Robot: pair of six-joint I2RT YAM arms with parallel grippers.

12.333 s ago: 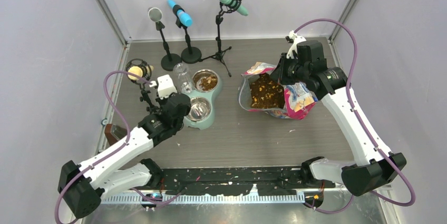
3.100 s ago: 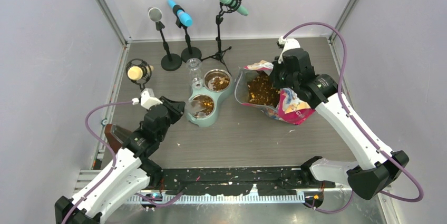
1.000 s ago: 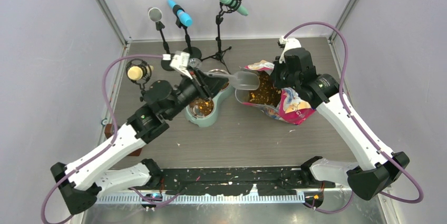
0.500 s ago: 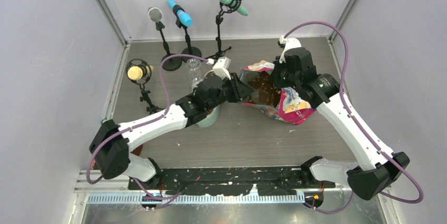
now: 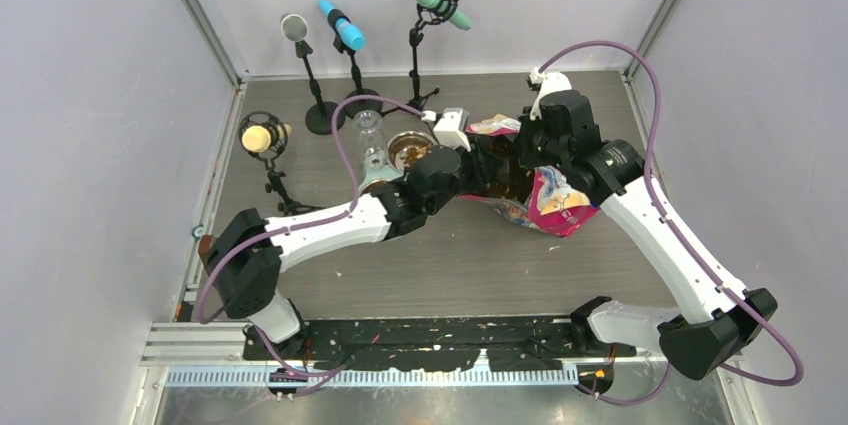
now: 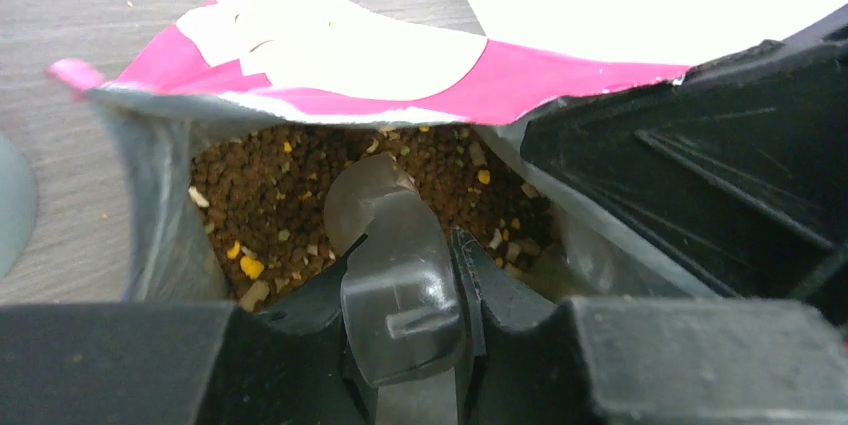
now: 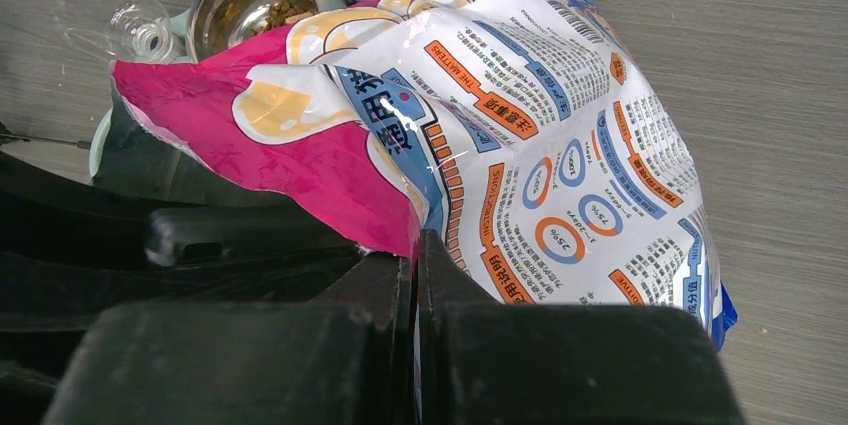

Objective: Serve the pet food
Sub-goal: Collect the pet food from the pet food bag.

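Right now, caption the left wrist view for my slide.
Left gripper holds the clear scoop inside the open pink bag of brown kibble.

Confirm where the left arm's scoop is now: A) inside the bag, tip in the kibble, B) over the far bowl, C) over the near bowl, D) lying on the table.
A: in the left wrist view the scoop, clamped in the left gripper, pokes into the kibble inside the open bag.

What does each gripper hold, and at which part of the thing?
The left gripper holds the clear scoop by its handle, its bowl on the kibble. The right gripper pinches the bag at the edge of its open mouth.
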